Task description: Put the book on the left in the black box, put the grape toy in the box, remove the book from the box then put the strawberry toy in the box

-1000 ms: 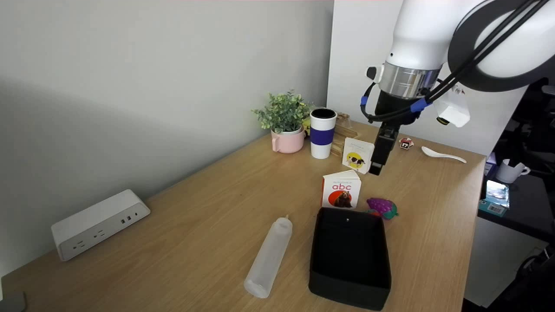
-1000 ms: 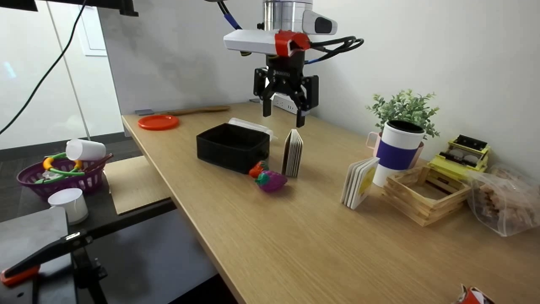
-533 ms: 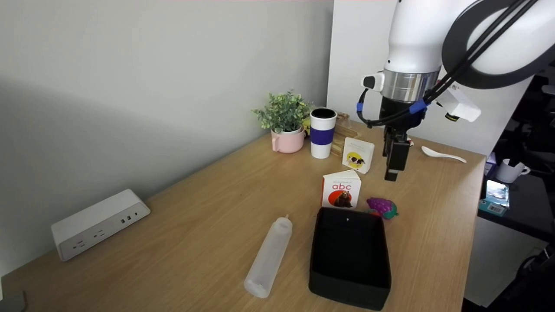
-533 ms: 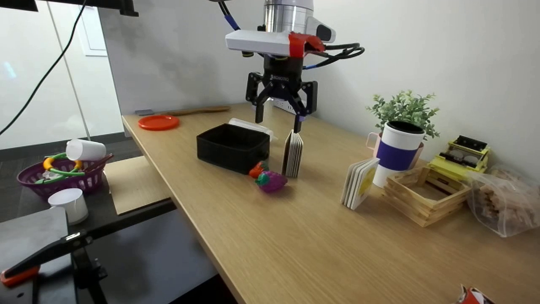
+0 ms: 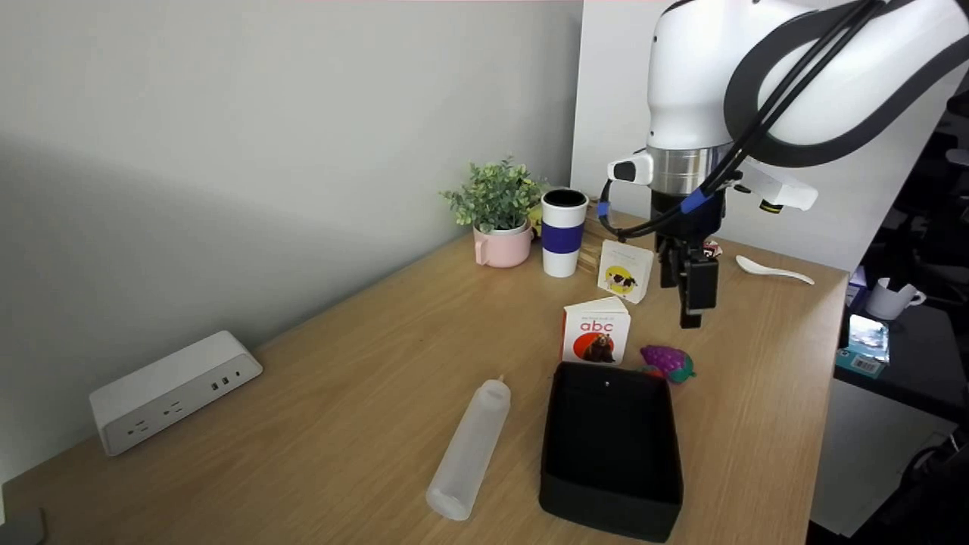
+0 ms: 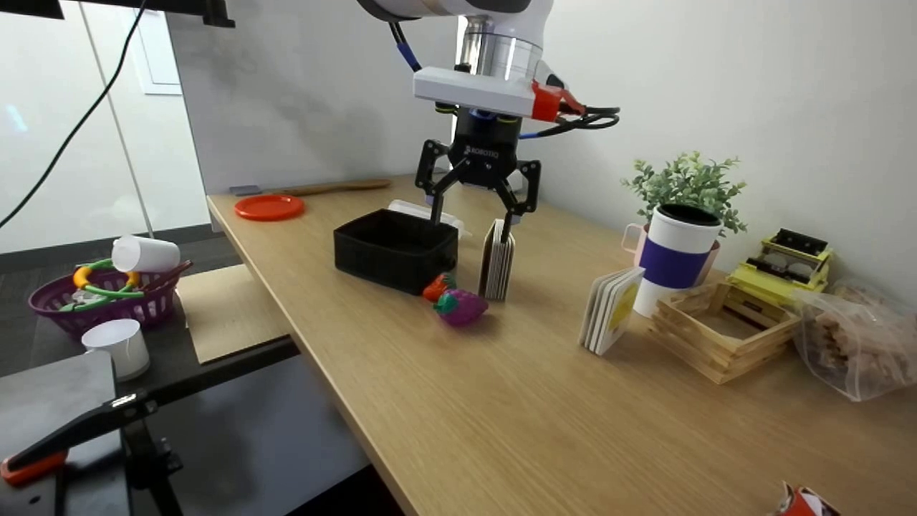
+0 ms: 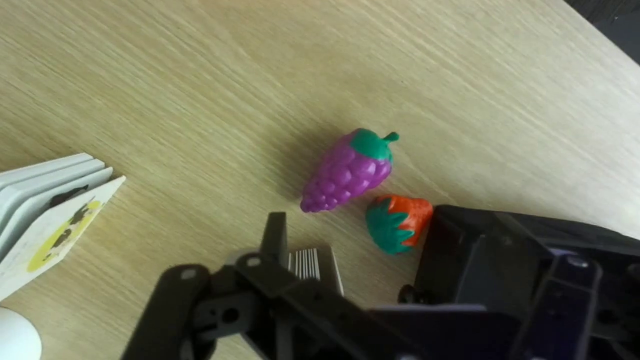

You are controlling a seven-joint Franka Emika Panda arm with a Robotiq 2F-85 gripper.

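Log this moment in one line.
gripper: open, nothing held | grape toy: on table | strawberry toy: beside black box | abc book: standing, outside box | cow book: standing

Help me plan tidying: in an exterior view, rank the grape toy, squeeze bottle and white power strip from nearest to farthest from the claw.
1. Grape toy: below the claw, beyond the black box.
2. Squeeze bottle: lying left of the black box.
3. White power strip: farthest, well left of the bottle.
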